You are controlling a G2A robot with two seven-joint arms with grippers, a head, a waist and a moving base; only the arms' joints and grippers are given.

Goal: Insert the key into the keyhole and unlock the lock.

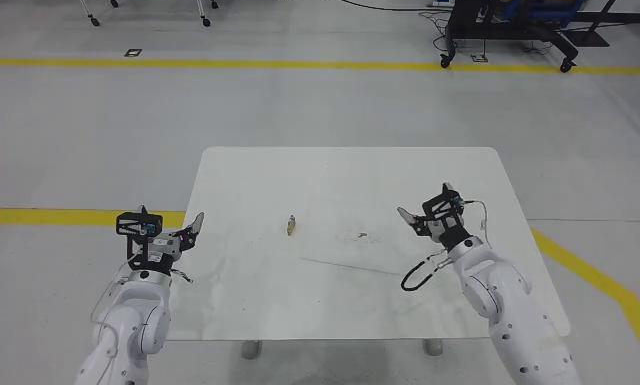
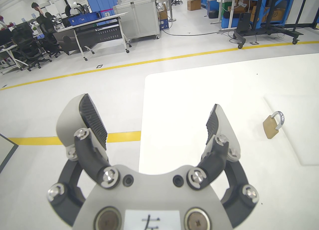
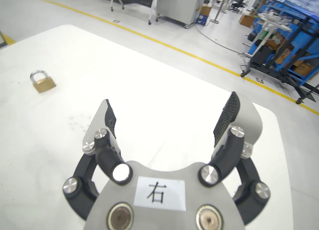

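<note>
Left end effector spread, lock shackle-end far

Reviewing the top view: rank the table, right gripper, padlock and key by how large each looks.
1. table, by far the largest.
2. right gripper, open.
3. padlock, then key: both tiny, but the padlock is about twice as long. The key is thinner and faint.

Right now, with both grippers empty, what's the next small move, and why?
Probably ease the right gripper toward the key to grasp it: its fingers are open and empty, and the key lies on the table between it and the lock.
</note>
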